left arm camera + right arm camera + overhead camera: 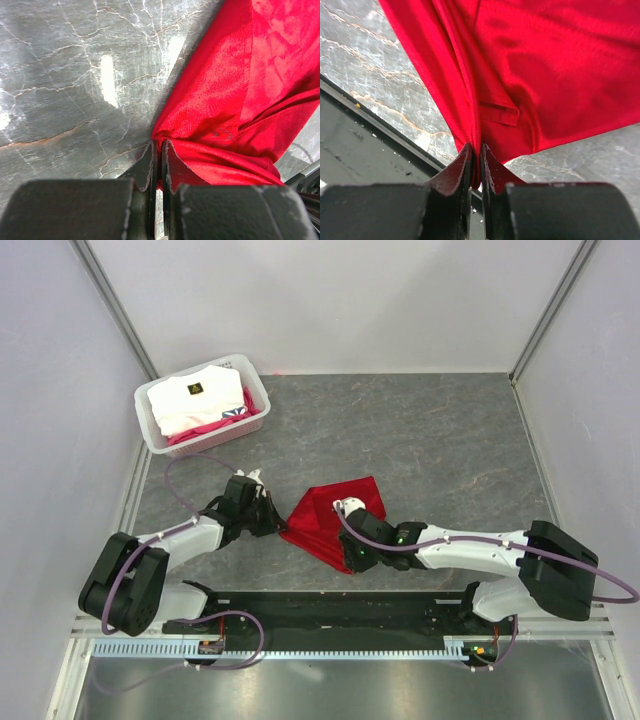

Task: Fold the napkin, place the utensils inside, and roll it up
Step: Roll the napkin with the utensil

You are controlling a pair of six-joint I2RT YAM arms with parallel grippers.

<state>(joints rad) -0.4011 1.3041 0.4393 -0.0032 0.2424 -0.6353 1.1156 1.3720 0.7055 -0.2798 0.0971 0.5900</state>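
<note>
Two pinch grips on one cloth. The left gripper (272, 522) has its jaws pressed together on the left corner of the napkin (322, 517), red fabric bunching at the tips. The right gripper (352, 555) has its jaws drawn almost together on the near corner, with a fold of cloth caught between them. The napkin lies crumpled mid-table (430, 440) between the two arms, its near corner close to the black rail (330, 608) at the table's near edge. Creases run from each pinched corner into the body of the cloth. A basket (150, 425) of white and pink fabric stands well apart at the far left. No spoon shows in any view.

Step in hand, as judged: the fold, at its very start, with both corners secured and the cloth not yet spread or doubled over. The next move calls for both arms to release and retake the held edge. They would then carry it across to the opposite edge without either corner slipping. Uneven pull would twist the soft fabric. Placing the spoon and rolling remain to be done.
</note>
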